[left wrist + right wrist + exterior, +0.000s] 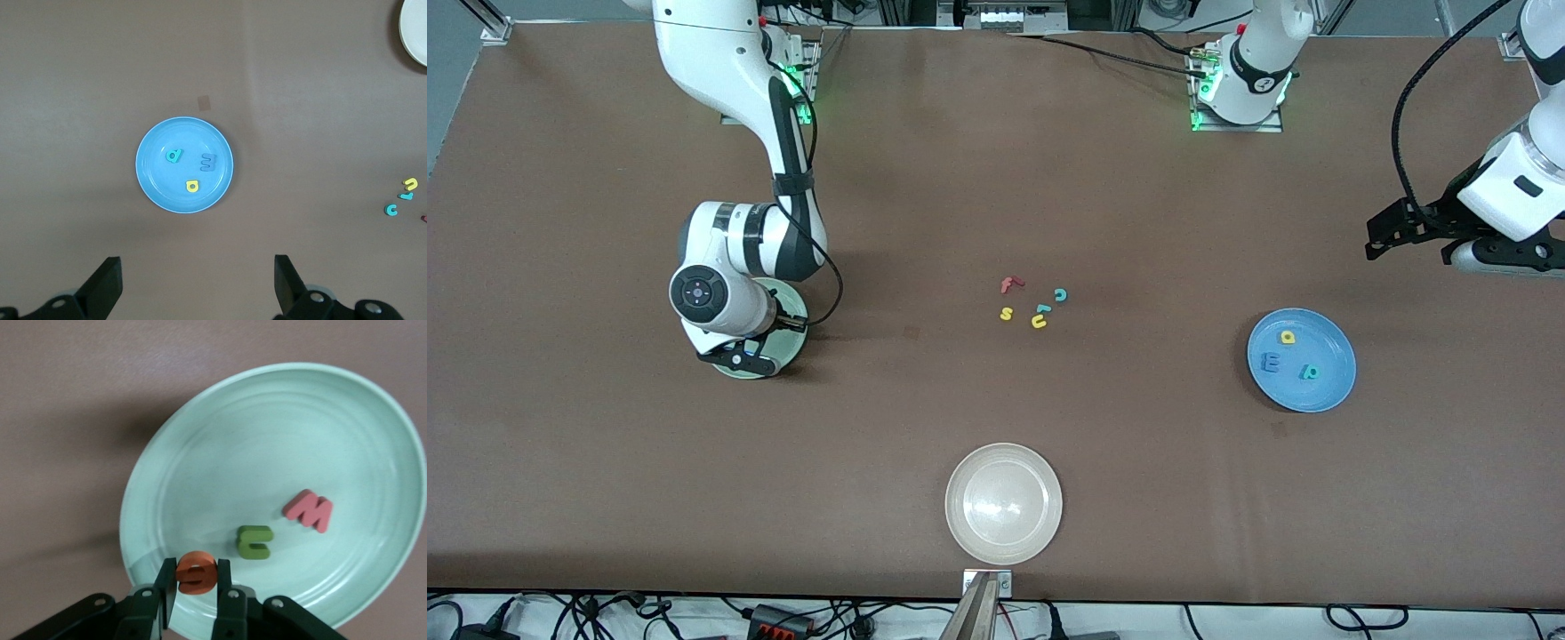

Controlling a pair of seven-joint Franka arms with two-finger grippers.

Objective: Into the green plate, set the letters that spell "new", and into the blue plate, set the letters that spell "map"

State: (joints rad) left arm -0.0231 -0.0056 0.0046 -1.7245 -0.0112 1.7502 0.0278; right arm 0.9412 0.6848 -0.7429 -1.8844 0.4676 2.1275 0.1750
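Observation:
The pale green plate (267,453) lies at the right arm's end of the table, with a green n (255,542) and a pinkish-red w (308,510) flat in it. My right gripper (196,583) hangs low over the plate's rim, shut on the orange e (196,573). Toward the left arm's end, the blue plate (1329,387) holds the yellow a (1287,337), the blue m (1269,362) and the teal p (1308,372). My left gripper (198,280) is open and holds nothing, high over bare table beside the blue plate (157,180).
Several loose letters lie mid-table: a red f (1010,284), a yellow s (1006,313), a teal c (1060,294) and a yellow u (1039,322). A beige-white plate (1003,503) sits near the table edge closest to the front camera.

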